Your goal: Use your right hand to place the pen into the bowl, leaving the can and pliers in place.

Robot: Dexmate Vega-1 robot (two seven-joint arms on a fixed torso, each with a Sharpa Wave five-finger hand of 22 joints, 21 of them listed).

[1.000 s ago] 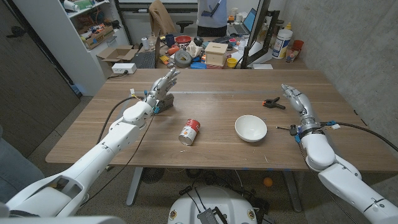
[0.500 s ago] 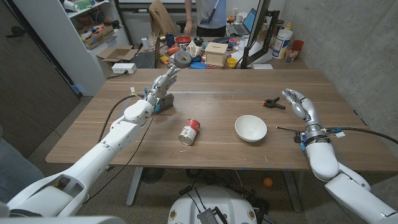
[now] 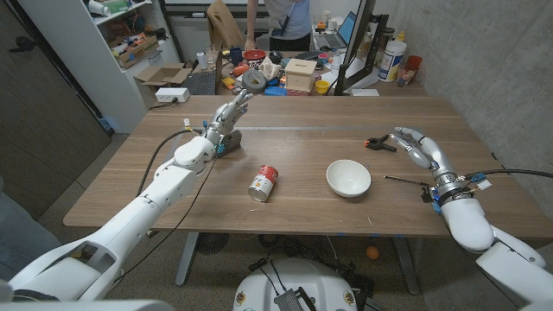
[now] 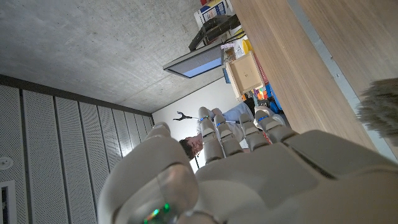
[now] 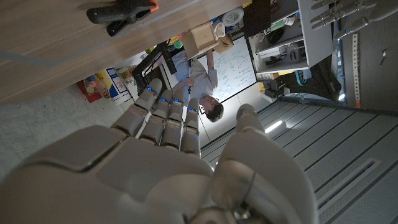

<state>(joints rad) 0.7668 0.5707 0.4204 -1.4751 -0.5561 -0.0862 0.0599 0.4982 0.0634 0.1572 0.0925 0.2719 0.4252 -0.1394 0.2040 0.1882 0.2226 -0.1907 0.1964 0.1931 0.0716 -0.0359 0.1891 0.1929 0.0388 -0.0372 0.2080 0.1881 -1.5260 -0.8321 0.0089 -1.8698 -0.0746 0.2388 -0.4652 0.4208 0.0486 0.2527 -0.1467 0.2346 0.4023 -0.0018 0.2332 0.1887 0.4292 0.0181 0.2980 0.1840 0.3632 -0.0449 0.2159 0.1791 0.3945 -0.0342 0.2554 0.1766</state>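
Note:
A thin dark pen (image 3: pixel 402 180) lies on the wooden table (image 3: pixel 302 155) just right of the white bowl (image 3: pixel 348 179). The black pliers with orange tips (image 3: pixel 378 143) (image 5: pixel 121 11) lie farther back. A red-and-white can (image 3: pixel 263 183) lies on its side left of the bowl. My right hand (image 3: pixel 415 143) (image 5: pixel 168 168) hovers past the pen, right beside the pliers, holding nothing, fingers a little bent and thumb apart. Over the table's far left part, my left hand (image 3: pixel 226 117) (image 4: pixel 249 168) has its fingers stretched out and holds nothing.
Behind the table's far edge, a cluttered bench carries boxes, a tape roll (image 3: pixel 252 81) and bottles, and a person (image 3: pixel 289 17) stands there. A black post (image 3: pixel 356 43) rises behind the far right edge. Cables trail from both wrists.
My right arm has swung to the right, away from the bowl, so more of the pen shows. The person behind has stepped left. The left arm stays put.

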